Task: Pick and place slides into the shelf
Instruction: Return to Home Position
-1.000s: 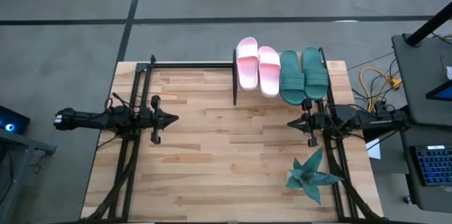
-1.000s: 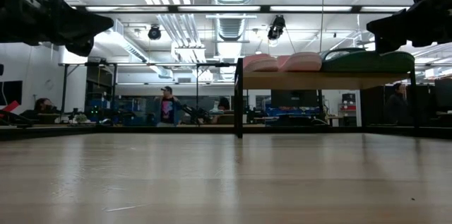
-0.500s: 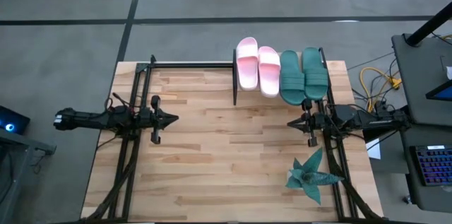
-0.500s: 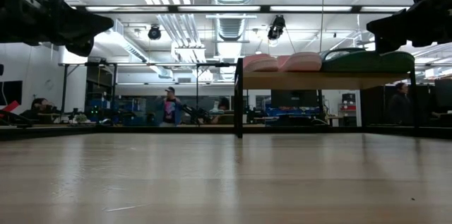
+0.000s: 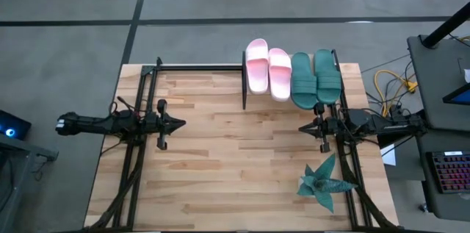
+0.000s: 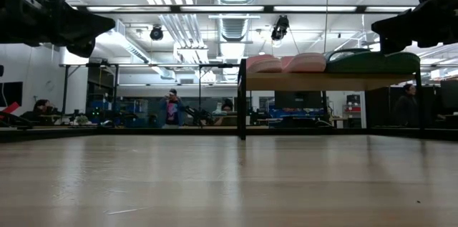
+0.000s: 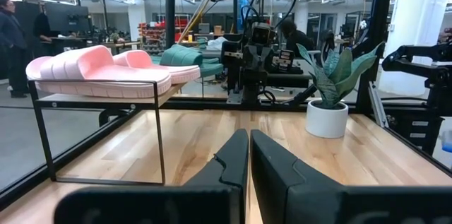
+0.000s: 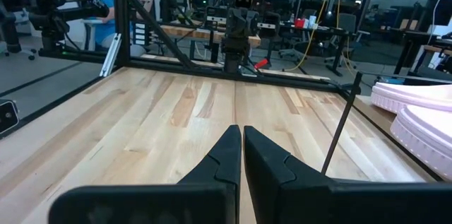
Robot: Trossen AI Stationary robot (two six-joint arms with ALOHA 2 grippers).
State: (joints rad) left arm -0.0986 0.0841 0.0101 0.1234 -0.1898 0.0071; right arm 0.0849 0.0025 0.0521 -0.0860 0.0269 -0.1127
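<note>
Nothing moved on tabletop (image 5: 220,152); four slides (image 5: 294,75) rest on shelf (image 6: 322,81). Both left claw (image 5: 180,123) and right claw (image 5: 302,127) closed, empty. Best: hold home pose steady.

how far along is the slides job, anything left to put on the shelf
Looks done: the pink pair and the teal pair lie side by side on the shelf. Nothing is in hand: the left gripper and right gripper are shut and empty, at opposite sides of the table, which holds no slide.

Right claw (image 8: 237,132) closed tight over the wood surface (image 8: 162,114); pink slides (image 8: 415,114) lie beside a black shelf post (image 8: 340,121).
</note>
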